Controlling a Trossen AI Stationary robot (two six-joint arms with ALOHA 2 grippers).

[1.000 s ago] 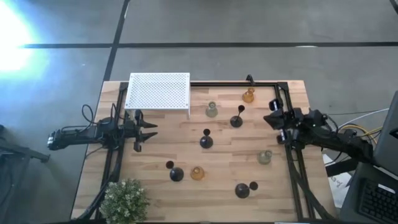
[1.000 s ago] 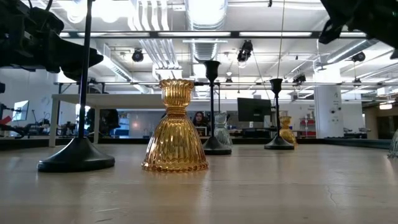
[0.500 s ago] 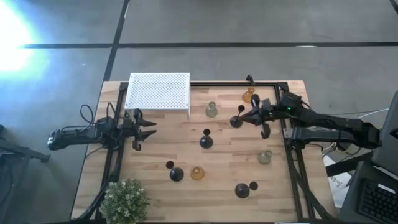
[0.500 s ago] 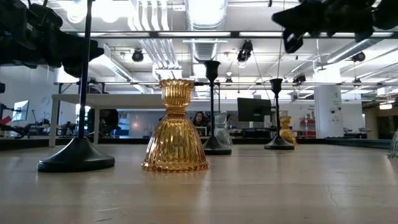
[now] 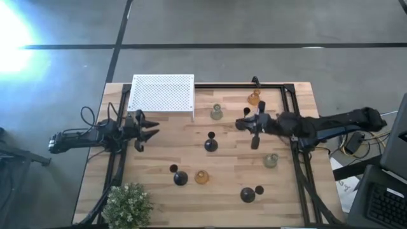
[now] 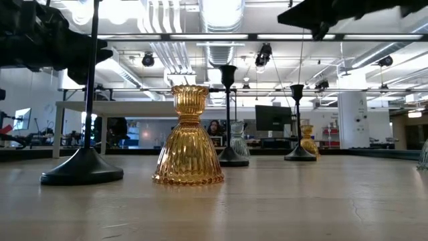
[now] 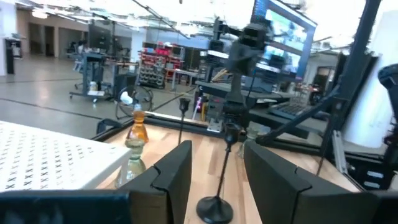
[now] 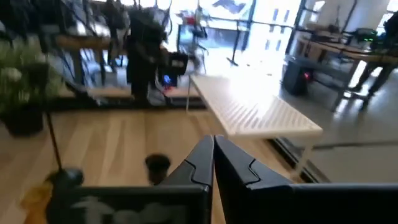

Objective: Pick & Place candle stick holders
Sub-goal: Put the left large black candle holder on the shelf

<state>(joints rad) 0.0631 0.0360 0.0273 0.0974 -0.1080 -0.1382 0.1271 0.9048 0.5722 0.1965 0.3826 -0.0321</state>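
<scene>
Since one second before, the right arm had swung in from the right edge toward the middle of the surface point(image 5: 191, 191), and its right pincer point(image 5: 255, 125) now hung above the black candle stick holder point(image 5: 241, 123) at the far right part, close beside its thin stem; the wrist view showed its two fingers point(image 8: 205, 163) pressed together with nothing between them. Over on the left side the left pincer point(image 5: 145, 131) waited almost where it was, fingers spread apart, just in front of the white perforated box point(image 5: 161, 94). Eight candle stick holders stood scattered on the wood: black ones with round base and thin stem, such as the one in the centre point(image 5: 210, 144), amber glass ones like the near one point(image 5: 201, 177), and pale green ones point(image 5: 271, 160). A green potted plant point(image 5: 127, 205) sat at the near left corner. I judged the black holders as stiff and bottom-heavy, so a grip on the stem just above the base should keep them from swinging or tipping. For the glass ones, which looked smooth, heavier and breakable, the narrow neck under the cup seemed the safest place, with gentle pressure.
</scene>
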